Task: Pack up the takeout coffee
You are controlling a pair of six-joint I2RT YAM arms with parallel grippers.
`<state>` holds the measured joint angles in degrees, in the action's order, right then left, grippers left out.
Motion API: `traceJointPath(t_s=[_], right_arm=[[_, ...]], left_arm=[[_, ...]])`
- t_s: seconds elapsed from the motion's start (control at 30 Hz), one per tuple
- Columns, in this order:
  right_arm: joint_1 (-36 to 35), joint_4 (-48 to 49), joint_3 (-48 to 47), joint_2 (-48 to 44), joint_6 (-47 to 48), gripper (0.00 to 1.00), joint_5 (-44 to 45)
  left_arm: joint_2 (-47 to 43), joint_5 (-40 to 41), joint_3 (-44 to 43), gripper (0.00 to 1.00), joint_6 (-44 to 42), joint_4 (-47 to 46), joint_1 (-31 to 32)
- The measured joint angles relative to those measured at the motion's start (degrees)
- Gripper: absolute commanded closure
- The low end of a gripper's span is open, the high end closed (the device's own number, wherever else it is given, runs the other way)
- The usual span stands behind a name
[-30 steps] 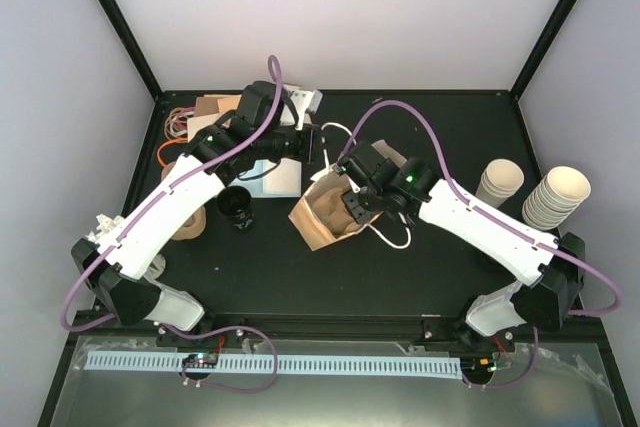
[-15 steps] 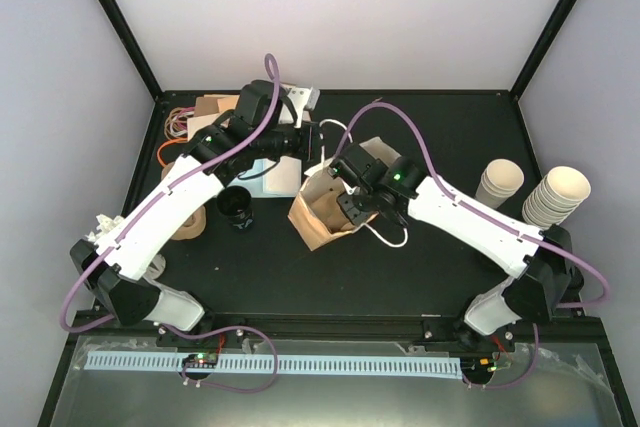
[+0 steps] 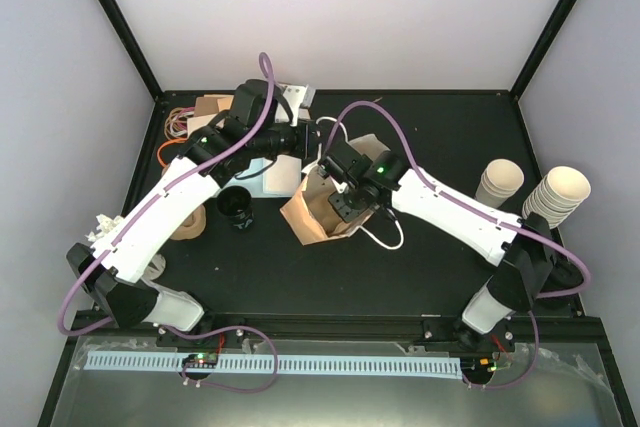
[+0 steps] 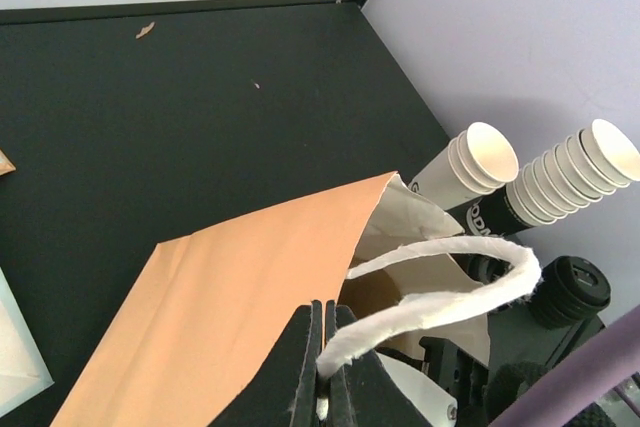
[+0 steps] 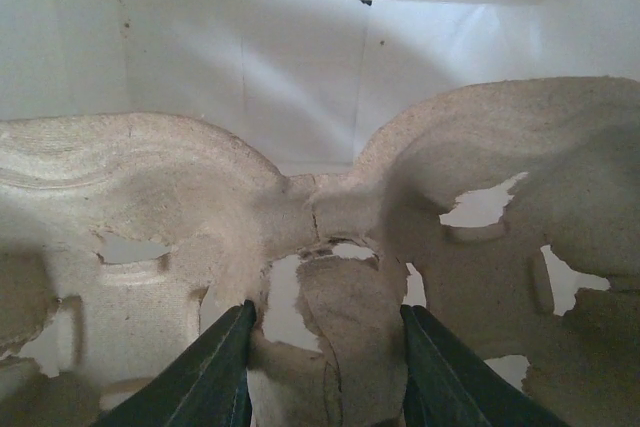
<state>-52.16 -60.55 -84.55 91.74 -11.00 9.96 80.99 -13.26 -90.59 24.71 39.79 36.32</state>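
A brown paper bag point(image 3: 306, 219) stands at the table's middle, mouth up. My left gripper point(image 3: 318, 139) is shut on the bag's white handle point(image 4: 450, 287) and holds it up; in the left wrist view the gripper point(image 4: 328, 309) pinches the handle's end above the bag point(image 4: 230, 297). My right gripper point(image 3: 340, 209) reaches into the bag. In the right wrist view its jaws point(image 5: 326, 309) are open around the middle ridge of a moulded pulp cup carrier point(image 5: 470, 177), against the bag's white lining. The takeout coffee point(image 3: 237, 208), showing its black lid, stands left of the bag, apart from both grippers.
Two stacks of lidless cream cups point(image 3: 556, 197) point(image 3: 499, 182) stand at the right edge and also show in the left wrist view point(image 4: 575, 172) point(image 4: 480, 157). Cables and cardboard point(image 3: 195, 112) crowd the back left corner. A tan roll point(image 3: 190, 223) lies beside the left arm.
My right arm has pushed leftward and deeper into the bag, and the bag has shifted a little left with it. The left gripper keeps its hold on the handle.
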Motion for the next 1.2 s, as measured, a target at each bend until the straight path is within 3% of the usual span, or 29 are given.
traceJointPath(t_s=[0.1, 0.27, 0.37, 0.77, 1.2], right_arm=[[0.0, 0.0, -0.7, 1.0, 0.5, 0.59, 0.0], [0.0, -0.1, -2.1, 2.6, 1.2, 0.59, -0.2], [0.0, -0.1, -2.8, 3.4, 1.7, 0.59, -0.3], [0.1, 0.1, -4.3, 6.7, 2.4, 0.60, -1.2], [0.3, 1.6, -4.8, 9.5, 2.8, 0.60, -2.1]], left_arm=[[0.0, 0.0, 0.3, 0.92, 0.0, -0.3, -0.2], [-0.4, 0.0, 1.4, 0.59, -0.4, -0.9, -0.5], [-1.8, 0.6, 1.9, 0.49, -0.9, -0.7, -0.9], [-9.9, 2.1, 3.0, 0.44, -2.7, 1.0, -0.9], [-22.0, 2.8, 13.0, 0.45, -4.5, 2.1, 3.3]])
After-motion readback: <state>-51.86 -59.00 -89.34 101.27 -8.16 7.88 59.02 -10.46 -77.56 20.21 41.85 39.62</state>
